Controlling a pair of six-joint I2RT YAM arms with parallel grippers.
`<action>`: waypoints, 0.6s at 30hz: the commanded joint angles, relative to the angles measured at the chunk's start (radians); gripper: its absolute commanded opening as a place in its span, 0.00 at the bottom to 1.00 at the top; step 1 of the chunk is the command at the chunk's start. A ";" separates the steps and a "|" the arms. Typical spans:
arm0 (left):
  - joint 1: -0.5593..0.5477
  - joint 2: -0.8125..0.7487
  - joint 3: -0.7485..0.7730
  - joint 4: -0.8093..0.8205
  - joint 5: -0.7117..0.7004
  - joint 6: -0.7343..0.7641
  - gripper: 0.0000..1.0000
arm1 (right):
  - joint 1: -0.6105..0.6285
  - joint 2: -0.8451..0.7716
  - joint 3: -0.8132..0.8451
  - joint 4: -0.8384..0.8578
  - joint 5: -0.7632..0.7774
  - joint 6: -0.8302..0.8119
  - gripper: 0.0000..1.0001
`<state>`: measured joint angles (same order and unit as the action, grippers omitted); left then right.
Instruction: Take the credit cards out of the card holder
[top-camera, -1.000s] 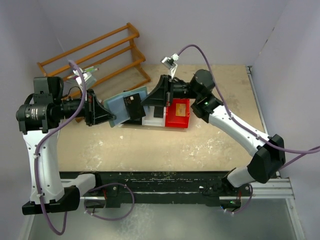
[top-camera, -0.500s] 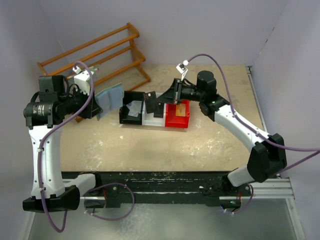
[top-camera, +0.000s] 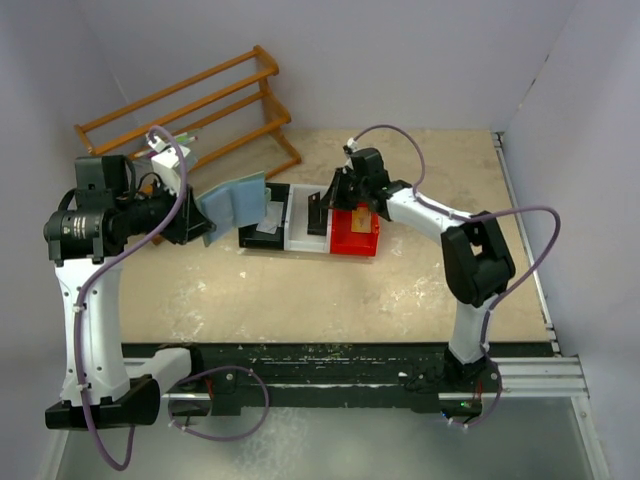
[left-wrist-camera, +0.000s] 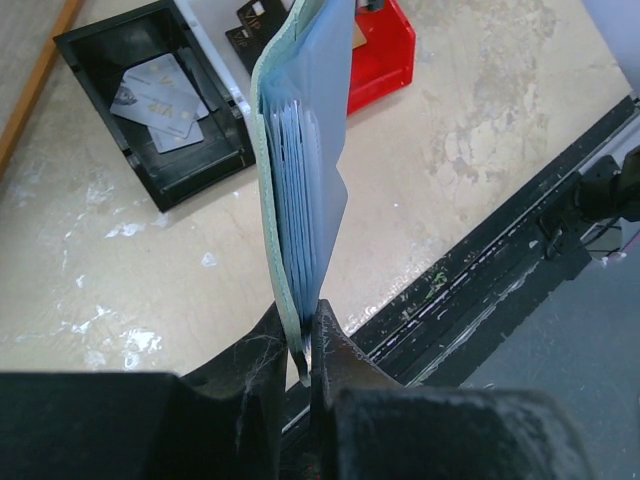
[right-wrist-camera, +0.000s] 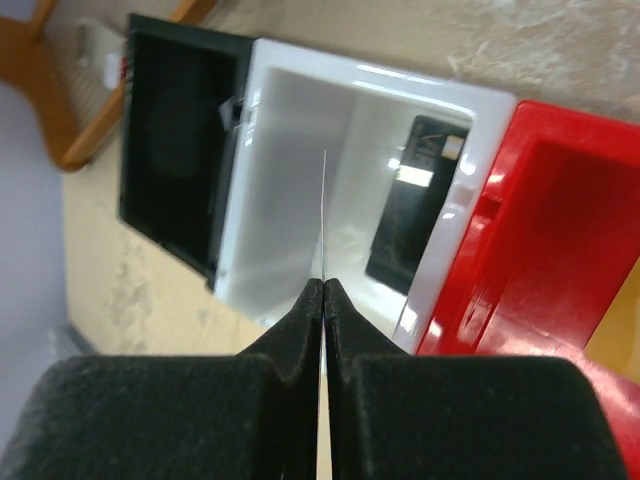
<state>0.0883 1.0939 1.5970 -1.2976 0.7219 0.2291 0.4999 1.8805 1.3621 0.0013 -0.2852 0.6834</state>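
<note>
left pincer (left-wrist-camera: 306, 348): pinching card holder (left-wrist-camera: 312, 150) | right pincer (right-wrist-camera: 323, 292): pinching one card (right-wrist-camera: 323, 215) | bins (right-wrist-camera: 300, 62): three

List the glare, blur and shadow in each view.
Right wrist: glare streaks the white bin's glossy walls, the right claw is soft. Left wrist: the left claw is dark and blurred, the card holder sharp. Top external: even light, faint shadows.

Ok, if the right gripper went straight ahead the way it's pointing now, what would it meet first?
Probably the white bin: the right gripper, shut on a thin card, points at its bare floor, left of the black card lying there. The held card's edge would touch first, though depth is unclear.
</note>
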 joint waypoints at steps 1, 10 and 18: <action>-0.004 0.000 0.052 0.002 0.102 0.026 0.00 | 0.029 0.040 0.084 -0.007 0.135 -0.014 0.00; -0.004 0.018 0.082 -0.033 0.215 0.042 0.00 | 0.042 0.067 0.080 -0.013 0.203 -0.022 0.00; -0.004 0.021 0.110 -0.046 0.235 0.038 0.00 | 0.047 0.061 0.071 -0.043 0.250 -0.045 0.00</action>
<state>0.0883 1.1194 1.6520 -1.3518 0.8917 0.2497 0.5388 1.9667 1.4006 -0.0269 -0.0868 0.6640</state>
